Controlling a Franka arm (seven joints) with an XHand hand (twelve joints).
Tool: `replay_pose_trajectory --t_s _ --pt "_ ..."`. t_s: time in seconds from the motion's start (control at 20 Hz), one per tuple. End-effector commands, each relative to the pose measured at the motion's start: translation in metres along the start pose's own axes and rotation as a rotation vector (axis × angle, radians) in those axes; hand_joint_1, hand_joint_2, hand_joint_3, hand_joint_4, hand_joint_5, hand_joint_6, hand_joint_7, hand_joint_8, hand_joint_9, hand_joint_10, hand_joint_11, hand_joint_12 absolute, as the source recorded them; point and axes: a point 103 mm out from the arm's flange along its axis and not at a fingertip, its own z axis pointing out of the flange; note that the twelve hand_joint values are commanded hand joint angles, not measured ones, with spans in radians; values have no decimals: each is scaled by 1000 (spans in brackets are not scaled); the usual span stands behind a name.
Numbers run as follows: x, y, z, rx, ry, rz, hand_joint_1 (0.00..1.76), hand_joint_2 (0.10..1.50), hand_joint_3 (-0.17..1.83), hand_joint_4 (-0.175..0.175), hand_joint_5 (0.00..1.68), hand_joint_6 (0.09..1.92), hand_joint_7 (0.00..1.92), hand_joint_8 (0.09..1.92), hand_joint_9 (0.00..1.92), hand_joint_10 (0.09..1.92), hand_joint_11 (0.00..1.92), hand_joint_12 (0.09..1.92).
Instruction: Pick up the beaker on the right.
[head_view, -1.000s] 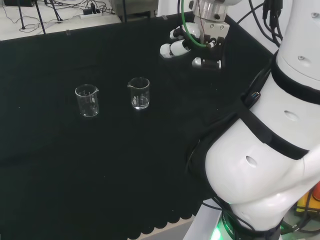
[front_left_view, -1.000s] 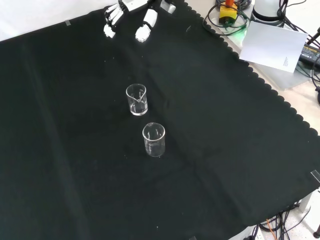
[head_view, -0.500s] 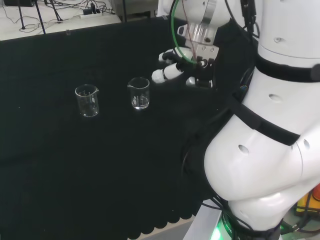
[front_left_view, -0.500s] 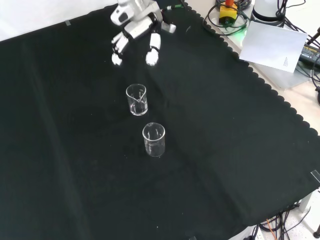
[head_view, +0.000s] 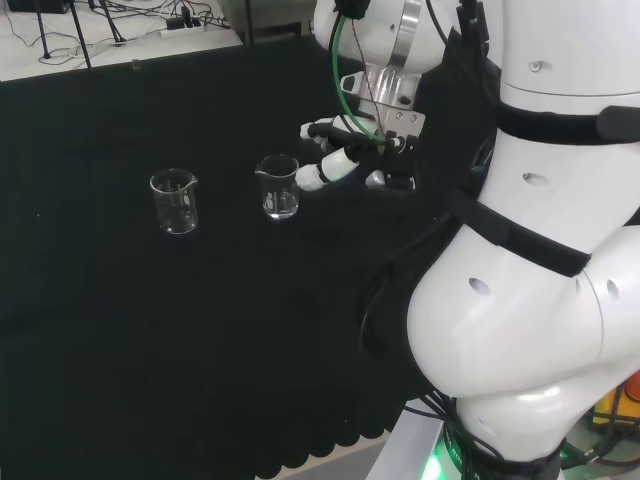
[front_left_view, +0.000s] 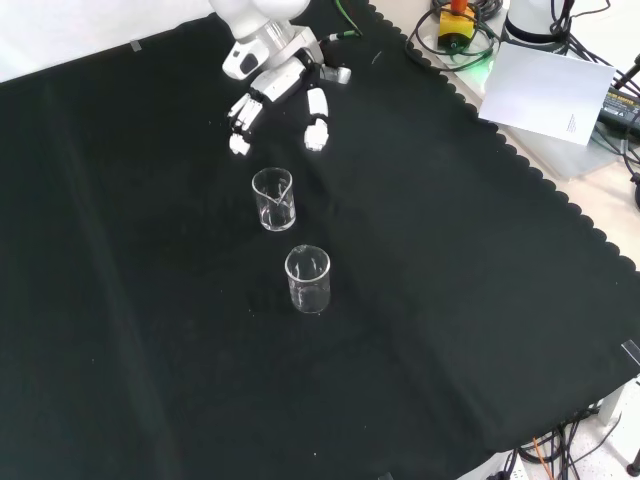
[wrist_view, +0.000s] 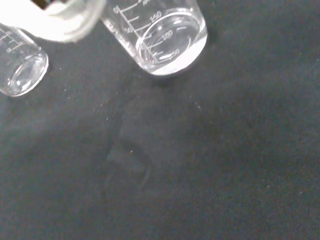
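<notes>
From the head view, the black and white hand (head_view: 335, 165), fingers spread and empty, hangs just right of the small clear glass beaker (head_view: 278, 187); best to bracket its wall low. In the front view the beaker (front_left_view: 273, 199) stands upright, its spout toward the second clear glass beaker (front_left_view: 308, 279). The wrist view shows its graduations (wrist_view: 160, 42).

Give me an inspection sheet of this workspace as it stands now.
Surface: black cloth over the bench, scalloped edge, a few creases.
Job's things: two clear beakers upright and apart; the right beaker in the head view stands nearest the hand, the left beaker beyond it. The right one holds a little clear liquid; the left looks empty.
Clutter: nothing seen on the cloth.
Hand: the hand hovers beside the right beaker, fingers extended toward it, holding nothing.
Cables: a green cable runs along the wrist; loose cables lie off the cloth's far corner.
Surroundings: white sheet of paper beside the cloth in the front view.
</notes>
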Motion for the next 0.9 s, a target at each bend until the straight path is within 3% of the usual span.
replay_pose_trajectory --t_s 0.05,0.45,0.9 --pt "0 8 14 -22 32 -32 777 571 509 4 142 87 56 505 233 652 0 1249" --pt "-5 23 20 -79 103 -58 810 529 585 -5 165 87 44 503 186 630 0 1193" --pt "-4 48 37 -93 122 -92 847 512 616 -6 218 87 85 503 203 606 0 1167"
